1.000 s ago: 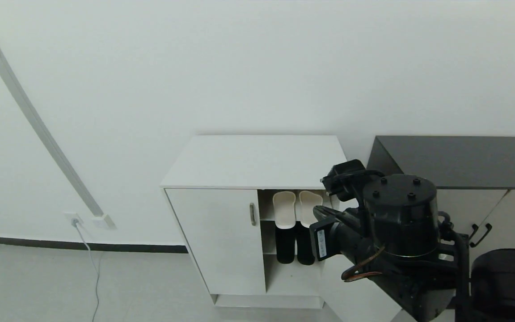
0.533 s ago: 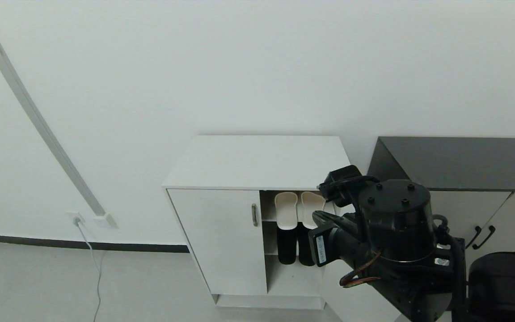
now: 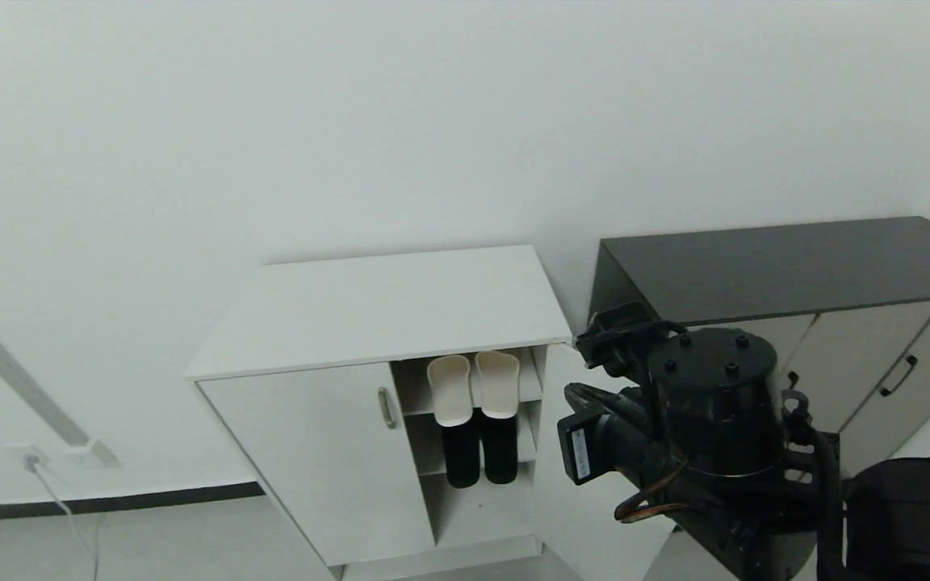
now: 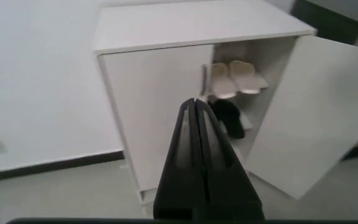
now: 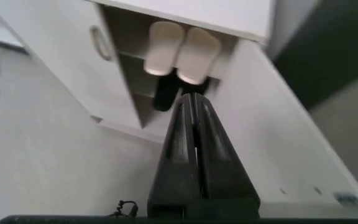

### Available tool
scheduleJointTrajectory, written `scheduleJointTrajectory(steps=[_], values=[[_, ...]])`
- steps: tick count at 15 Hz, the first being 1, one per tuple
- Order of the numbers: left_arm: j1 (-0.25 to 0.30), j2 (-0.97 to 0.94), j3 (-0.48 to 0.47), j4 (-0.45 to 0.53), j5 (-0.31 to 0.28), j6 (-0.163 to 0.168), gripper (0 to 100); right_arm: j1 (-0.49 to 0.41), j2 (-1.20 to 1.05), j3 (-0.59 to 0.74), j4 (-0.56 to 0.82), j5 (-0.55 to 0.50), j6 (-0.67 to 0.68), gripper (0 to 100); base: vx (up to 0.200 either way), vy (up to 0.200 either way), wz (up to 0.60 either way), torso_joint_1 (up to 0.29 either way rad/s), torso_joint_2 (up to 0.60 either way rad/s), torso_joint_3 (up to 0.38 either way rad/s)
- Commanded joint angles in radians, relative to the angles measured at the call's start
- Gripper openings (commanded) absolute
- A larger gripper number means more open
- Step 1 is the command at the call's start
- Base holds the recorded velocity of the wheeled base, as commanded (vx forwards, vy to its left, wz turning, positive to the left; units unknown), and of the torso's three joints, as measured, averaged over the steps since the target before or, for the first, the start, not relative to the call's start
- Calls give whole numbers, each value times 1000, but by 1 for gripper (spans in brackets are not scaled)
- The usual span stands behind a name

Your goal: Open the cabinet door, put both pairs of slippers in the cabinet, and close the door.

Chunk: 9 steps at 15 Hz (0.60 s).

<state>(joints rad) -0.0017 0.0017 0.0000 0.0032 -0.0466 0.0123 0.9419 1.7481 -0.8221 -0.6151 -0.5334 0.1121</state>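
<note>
Slippers (image 3: 497,387), both prs, toe-ends hidden inside cabinet (image 3: 376,307)

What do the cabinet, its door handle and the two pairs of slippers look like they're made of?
Cabinet: likely laminated board, matte white; flat, even panels with thin edges. Door handle: probably metal, grey with a slight sheen. Cream slippers: smooth, moulded look, perhaps foam or rubber. Black slippers: matte; material unclear, too dark to tell.

Two white slippers (image 3: 449,390), two black slippers (image 3: 462,460), one white cabinet (image 3: 376,307), one dark-topped sideboard (image 3: 780,258).
</note>
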Motion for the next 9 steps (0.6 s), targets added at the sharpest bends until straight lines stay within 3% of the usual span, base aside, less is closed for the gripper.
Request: scheduleJointTrajectory(steps=[1,9], values=[[0,0,0,0,1,-2,0,-9,4,0,0,0,0,0,0,0,0,0,0,0],[0,1,-2,0,1,-2,0,-15,10,1,-17,0,-12,0,0,0,0,0,0,0]])
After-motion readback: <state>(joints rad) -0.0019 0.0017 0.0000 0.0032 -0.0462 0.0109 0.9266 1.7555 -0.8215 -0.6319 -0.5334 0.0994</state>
